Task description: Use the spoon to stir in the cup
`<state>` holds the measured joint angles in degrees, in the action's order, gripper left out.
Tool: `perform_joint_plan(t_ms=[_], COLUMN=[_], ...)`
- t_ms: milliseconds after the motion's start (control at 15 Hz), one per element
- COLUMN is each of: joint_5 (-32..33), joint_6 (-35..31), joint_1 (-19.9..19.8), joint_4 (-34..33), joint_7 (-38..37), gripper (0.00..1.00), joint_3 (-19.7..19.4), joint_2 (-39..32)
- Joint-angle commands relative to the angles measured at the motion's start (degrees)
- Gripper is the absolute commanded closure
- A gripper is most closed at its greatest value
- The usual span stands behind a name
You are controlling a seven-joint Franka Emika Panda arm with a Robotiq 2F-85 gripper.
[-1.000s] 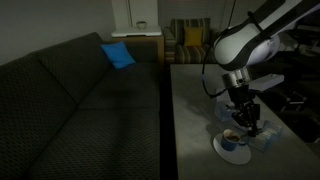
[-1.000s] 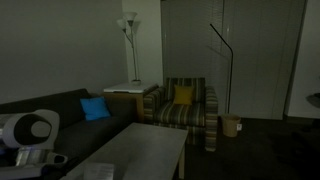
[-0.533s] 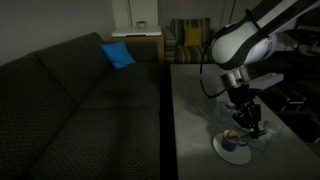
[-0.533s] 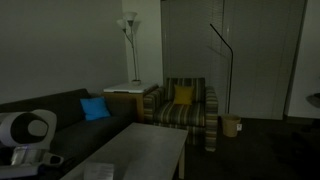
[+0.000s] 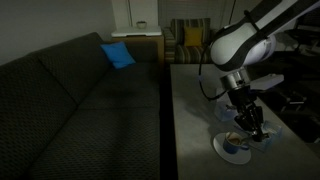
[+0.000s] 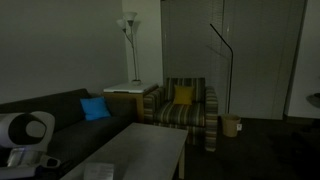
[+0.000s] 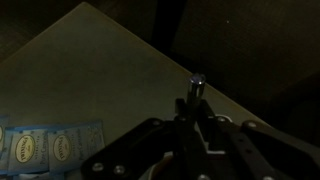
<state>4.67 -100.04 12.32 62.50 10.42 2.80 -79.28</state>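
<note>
slim pale metallic spoon (image 7: 196,84) pinched in my end effector (image 7: 190,124).
i see the end effector hanging just over the small blue cup (image 5: 232,141) on its round white saucer (image 5: 224,150), grey tabletop (image 5: 195,110) beneath.

We take this for a home living room. A long dark sofa (image 5: 80,95) fills much of an exterior view, with a blue cushion (image 5: 117,55) at its far end. Past the sofa's far end stands a striped armchair (image 6: 185,105) holding a yellow cushion (image 6: 183,96). A floor lamp (image 6: 128,22) rises behind the sofa, and a low counter (image 5: 190,110) runs alongside it.
</note>
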Motion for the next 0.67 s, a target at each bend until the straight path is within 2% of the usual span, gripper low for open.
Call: perform_joint_plan(t_ms=[0,333,400,467,600], joint_5=[0.2,0.2,0.2,0.2,0.1], joint_6=[1.0,0.1,0.0,-0.2,-0.5], joint_1=[-0.3,-0.2,-0.2,-0.2,-0.1], joint_4=[-1.8,-1.7,-1.6,-1.5,-1.1], joint_7=[1.6,2.8,3.0,3.2,3.4], gripper=[0.96,0.96,0.69,0.56,0.44], joint_3=[0.2,0.3,0.4,0.4,0.5], joint_2=[-1.2,-1.4,-1.4,-1.3,-1.1])
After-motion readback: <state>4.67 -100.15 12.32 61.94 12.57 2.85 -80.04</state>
